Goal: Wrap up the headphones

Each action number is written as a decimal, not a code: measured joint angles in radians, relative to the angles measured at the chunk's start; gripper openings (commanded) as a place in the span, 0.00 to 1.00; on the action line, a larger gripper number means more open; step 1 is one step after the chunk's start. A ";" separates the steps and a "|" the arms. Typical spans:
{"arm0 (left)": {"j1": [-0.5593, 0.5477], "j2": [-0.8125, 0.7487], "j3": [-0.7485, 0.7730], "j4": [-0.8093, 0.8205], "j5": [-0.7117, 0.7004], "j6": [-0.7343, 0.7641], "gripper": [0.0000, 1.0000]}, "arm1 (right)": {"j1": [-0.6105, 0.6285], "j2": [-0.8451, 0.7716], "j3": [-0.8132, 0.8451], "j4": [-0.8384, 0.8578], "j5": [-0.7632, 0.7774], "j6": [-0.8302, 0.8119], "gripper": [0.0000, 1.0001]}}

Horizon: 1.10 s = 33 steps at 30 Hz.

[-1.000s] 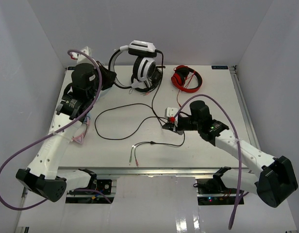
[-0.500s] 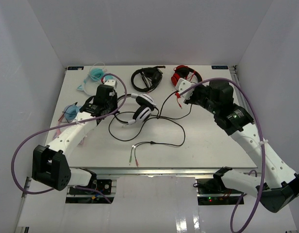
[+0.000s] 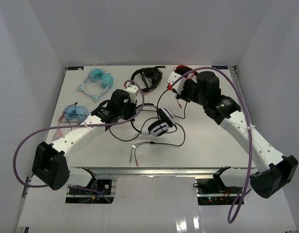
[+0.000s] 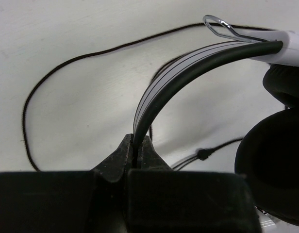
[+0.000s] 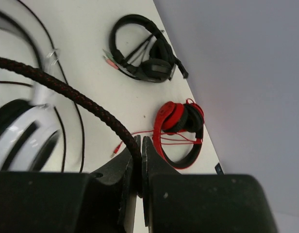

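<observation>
While both arms reach over the tabletop, the nearest item is the pair of split plugs, lying on the surface near the front edge. From them the thin black cable runs right and curves up toward the far side.

Just beyond lie the headphones, near the middle of the tabletop, between the two arms. The white earcups are to the right and the black headband arcs left. Whether the earcups rest on the surface cannot be told.

The left claw is clamped on the middle of the headband, fingers pressed against both sides.

To the far left lies a blue headset.

Farther and to the right, the right claw is clamped on the cable, which leads back to an earcup.

Along the far edge lie, left to right, a teal headset, all-black headphones and red headphones.
</observation>
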 measured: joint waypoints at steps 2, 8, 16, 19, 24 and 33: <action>-0.028 -0.039 -0.032 0.019 0.027 0.015 0.00 | -0.025 0.019 -0.004 0.038 0.035 0.027 0.08; -0.045 -0.294 -0.203 0.064 0.168 0.079 0.00 | -0.110 0.048 -0.050 0.111 0.032 0.122 0.08; -0.052 -0.473 -0.243 0.174 0.333 0.082 0.00 | -0.161 0.104 -0.176 0.132 -0.313 0.273 0.08; -0.052 -0.467 -0.225 0.215 0.377 0.052 0.00 | -0.165 0.105 -0.218 0.130 -0.439 0.320 0.08; -0.052 -0.395 -0.180 0.242 0.440 0.021 0.00 | -0.185 0.098 -0.211 0.147 -0.515 0.375 0.08; -0.054 -0.342 -0.183 0.345 0.492 -0.113 0.00 | -0.239 0.098 -0.250 0.278 -0.624 0.511 0.17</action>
